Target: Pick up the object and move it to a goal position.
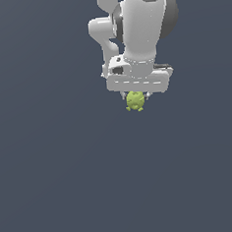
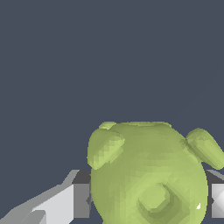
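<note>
The object (image 1: 135,101) is a small yellow-green knobbly lump, directly under the white gripper (image 1: 134,95) near the top of the exterior view. In the wrist view the object (image 2: 148,175) fills the space between the two fingers. One finger's pad (image 2: 81,200) is against one flank and the other finger (image 2: 217,200) is close against the other. The gripper (image 2: 148,202) looks shut on the object. I cannot tell whether the object rests on the floor or hangs above it.
A plain dark grey-blue floor (image 1: 69,181) lies all around. The white arm (image 1: 140,27) rises above the gripper at the top of the exterior view. No goal marker or other object shows.
</note>
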`<state>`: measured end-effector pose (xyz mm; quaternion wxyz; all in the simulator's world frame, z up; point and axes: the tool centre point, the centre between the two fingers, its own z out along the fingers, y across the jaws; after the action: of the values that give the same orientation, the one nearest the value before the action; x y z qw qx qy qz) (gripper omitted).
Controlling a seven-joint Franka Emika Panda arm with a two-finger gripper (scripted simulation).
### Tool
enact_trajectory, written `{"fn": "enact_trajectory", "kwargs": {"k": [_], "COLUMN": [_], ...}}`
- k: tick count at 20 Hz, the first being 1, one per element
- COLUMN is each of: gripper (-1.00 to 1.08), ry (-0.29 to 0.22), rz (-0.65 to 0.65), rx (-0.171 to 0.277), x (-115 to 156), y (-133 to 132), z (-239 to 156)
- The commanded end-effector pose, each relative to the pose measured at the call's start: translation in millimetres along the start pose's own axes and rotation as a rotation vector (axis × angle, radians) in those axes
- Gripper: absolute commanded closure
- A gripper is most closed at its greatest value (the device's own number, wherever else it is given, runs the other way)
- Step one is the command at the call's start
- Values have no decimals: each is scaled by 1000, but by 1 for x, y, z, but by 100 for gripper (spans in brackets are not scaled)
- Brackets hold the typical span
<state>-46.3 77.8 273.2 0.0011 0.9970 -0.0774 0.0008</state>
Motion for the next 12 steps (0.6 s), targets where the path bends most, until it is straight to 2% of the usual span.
{"fn": "enact_trajectory", "kwargs": {"k": [1,12], "gripper": [108,108], "ry": [-1,-1], "rz": [0,0], "rx": [0,1], "x": [2,12], "y": [-13,-62], "z": [-25,-121]}}
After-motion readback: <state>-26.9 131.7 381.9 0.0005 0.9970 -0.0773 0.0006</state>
